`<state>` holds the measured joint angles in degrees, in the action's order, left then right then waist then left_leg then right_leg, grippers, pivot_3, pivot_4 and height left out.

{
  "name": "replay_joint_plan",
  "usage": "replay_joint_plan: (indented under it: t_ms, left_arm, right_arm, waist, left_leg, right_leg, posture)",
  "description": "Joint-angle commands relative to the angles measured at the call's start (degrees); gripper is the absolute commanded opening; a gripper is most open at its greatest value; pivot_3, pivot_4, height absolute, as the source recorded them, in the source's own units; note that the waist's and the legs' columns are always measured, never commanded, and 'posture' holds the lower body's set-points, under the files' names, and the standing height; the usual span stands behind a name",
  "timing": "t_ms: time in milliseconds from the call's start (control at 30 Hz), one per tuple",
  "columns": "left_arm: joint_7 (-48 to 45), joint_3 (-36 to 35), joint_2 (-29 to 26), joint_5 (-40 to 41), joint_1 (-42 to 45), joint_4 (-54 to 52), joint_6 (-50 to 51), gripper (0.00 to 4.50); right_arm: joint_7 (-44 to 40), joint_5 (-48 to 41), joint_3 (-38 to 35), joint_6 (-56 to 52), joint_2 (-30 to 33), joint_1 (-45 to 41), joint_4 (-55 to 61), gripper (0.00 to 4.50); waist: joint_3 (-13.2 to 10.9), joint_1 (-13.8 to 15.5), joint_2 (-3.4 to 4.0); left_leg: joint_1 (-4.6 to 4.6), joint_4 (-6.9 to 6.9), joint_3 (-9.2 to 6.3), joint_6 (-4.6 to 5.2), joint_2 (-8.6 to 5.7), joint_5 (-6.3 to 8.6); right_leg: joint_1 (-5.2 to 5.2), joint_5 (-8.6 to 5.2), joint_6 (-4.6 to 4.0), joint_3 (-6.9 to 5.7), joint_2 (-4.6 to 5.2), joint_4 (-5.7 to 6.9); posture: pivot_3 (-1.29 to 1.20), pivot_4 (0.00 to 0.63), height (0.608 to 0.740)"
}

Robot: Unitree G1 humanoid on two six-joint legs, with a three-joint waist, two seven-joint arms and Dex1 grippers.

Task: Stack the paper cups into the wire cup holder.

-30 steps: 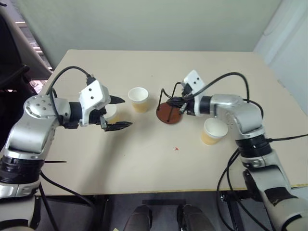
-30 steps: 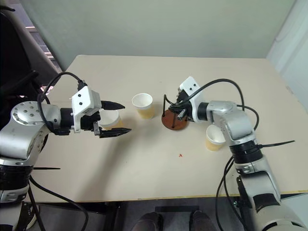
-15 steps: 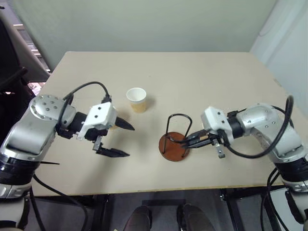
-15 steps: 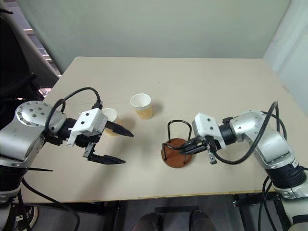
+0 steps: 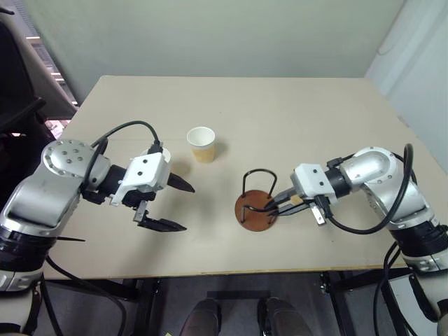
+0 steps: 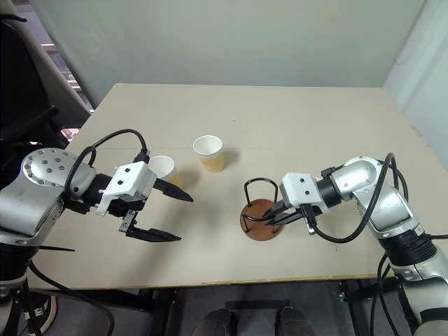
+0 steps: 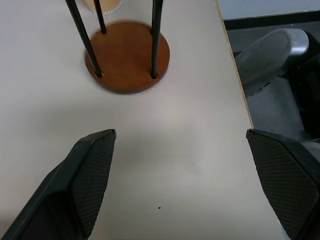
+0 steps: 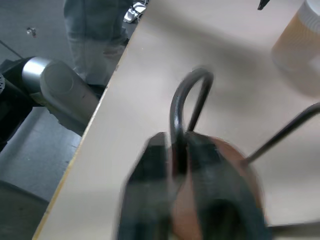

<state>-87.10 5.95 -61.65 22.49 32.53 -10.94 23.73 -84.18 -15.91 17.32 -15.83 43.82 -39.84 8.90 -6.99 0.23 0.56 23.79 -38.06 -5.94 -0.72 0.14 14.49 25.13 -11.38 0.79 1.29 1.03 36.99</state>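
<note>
A: Any writing or labels? I can read none on the paper cups or the wire cup holder [image 5: 255, 208].

B: Same here. The left gripper [image 5: 170, 204] hangs over the table's [image 5: 294, 112] near-left part, pointing right, fingers spread wide, holding nothing. One paper cup [image 6: 164, 168] sits just behind it, another [image 5: 201, 144] farther right.

A: And the right gripper [image 6: 274, 213]?

B: It reaches left, fingers slightly parted about one wire loop of the holder, near centre of the table.

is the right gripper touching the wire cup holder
Yes. In the right wrist view, the right gripper straddles a loop of the wire cup holder.
</note>
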Motion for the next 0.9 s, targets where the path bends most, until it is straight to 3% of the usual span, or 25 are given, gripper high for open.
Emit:
replay_joint_plan:
  t_ms: [33, 267, 400, 500, 700, 900]
  left_arm:
    - [0.11, -1.19, -0.01, 0.40, 0.98, -0.72, -0.28, 4.50]
    - [-0.68, -0.40, 1.70, 0.01, 3.61, 1.82, -1.43, 4.50]
    - [-0.40, -3.19, 3.02, 2.96, 6.23, 3.72, -0.70, 4.50]
    - [5.25, -5.99, 7.17, 4.72, 10.44, 6.32, 0.75, 4.50]
    - [13.84, -0.61, 17.89, -0.70, 17.36, 9.83, -0.36, 4.50]
    - [13.37, 0.53, 19.48, -0.88, 17.32, 8.18, -0.17, 4.50]
  right_arm:
    - [-0.69, -0.60, -0.76, -0.59, 0.43, -1.06, 0.91, 1.89]
    - [-4.62, -6.09, -5.83, -7.06, 7.01, -2.22, 5.79, 4.36]
    - [-4.95, -13.13, -14.68, -14.31, 15.29, -1.81, 10.23, 4.44]
    - [-0.93, -9.45, -18.22, -13.40, 19.51, -1.50, 6.68, 4.44]
    - [6.54, 3.75, -11.47, -4.74, 18.16, 1.63, -2.83, 4.44]
    - [6.28, 6.26, -9.13, -1.39, 15.63, 1.28, -6.66, 4.44]
  waist:
    - [0.00, 0.01, 0.00]
    - [-0.01, 0.39, 0.01]
    - [-0.01, 0.60, 0.01]
    - [0.01, 0.68, -0.04]
    - [0.01, 0.66, -0.05]
    - [-0.08, 0.11, 0.09]
  left_leg:
    - [0.01, 0.00, 0.00, 0.00, 0.00, 0.00]
    - [0.06, 0.01, 0.01, -0.01, -0.01, 0.00]
    - [0.12, 0.02, 0.02, -0.31, -0.02, -0.18]
    - [0.13, 0.05, 0.02, -0.57, -0.02, -0.33]
    - [-0.35, 0.00, 0.03, 0.04, -0.03, -0.04]
    - [-0.42, 0.04, 0.22, 0.14, 0.01, -0.04]
  right_leg:
    - [0.00, 0.00, 0.00, 0.00, 0.00, -0.01]
    - [0.00, 0.00, 0.00, 0.00, 0.00, -0.06]
    - [0.01, 0.00, 0.00, 0.00, 0.00, -0.10]
    - [0.00, -0.02, -0.01, 0.01, 0.00, -0.13]
    - [-0.48, 0.09, 0.15, 0.05, 0.04, -0.11]
    - [-0.50, 0.15, 0.29, 0.14, 0.00, -0.13]
  posture:
    - [0.00, 0.150, 0.740]
    - [0.00, 0.150, 0.740]
    - [0.00, 0.150, 0.740]
    - [0.00, 0.150, 0.740]
    - [0.00, 0.150, 0.740]
    - [0.00, 0.150, 0.740]
